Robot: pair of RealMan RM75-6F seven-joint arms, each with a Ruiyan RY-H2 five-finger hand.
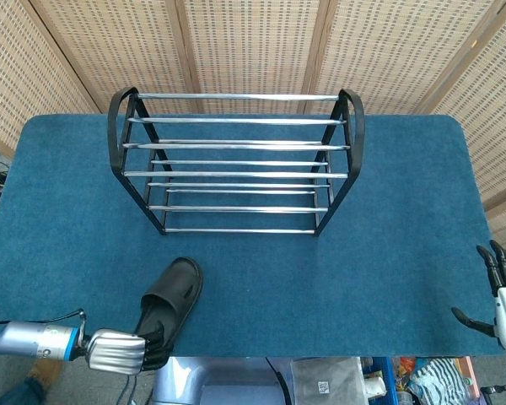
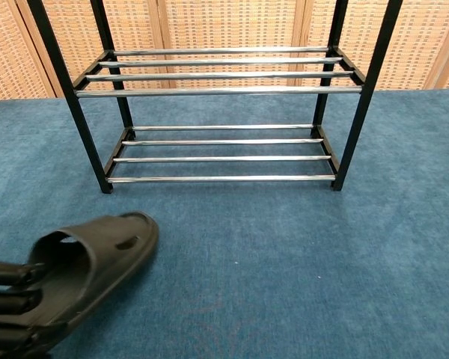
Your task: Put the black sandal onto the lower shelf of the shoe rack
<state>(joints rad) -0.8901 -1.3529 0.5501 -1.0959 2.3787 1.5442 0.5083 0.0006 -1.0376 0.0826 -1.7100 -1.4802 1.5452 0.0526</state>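
The black sandal lies near the table's front edge, toe pointing toward the rack. My left hand grips its heel end, dark fingers wrapped over the sole. The shoe rack stands at the middle back of the table, its lower shelf of chrome bars bare. My right hand hovers open at the table's front right corner, fingers spread, holding nothing; the chest view does not show it.
Blue carpet-like cloth covers the table. Wicker screen panels stand behind it. The rack's upper shelf is also bare. Below the front edge I see floor clutter.
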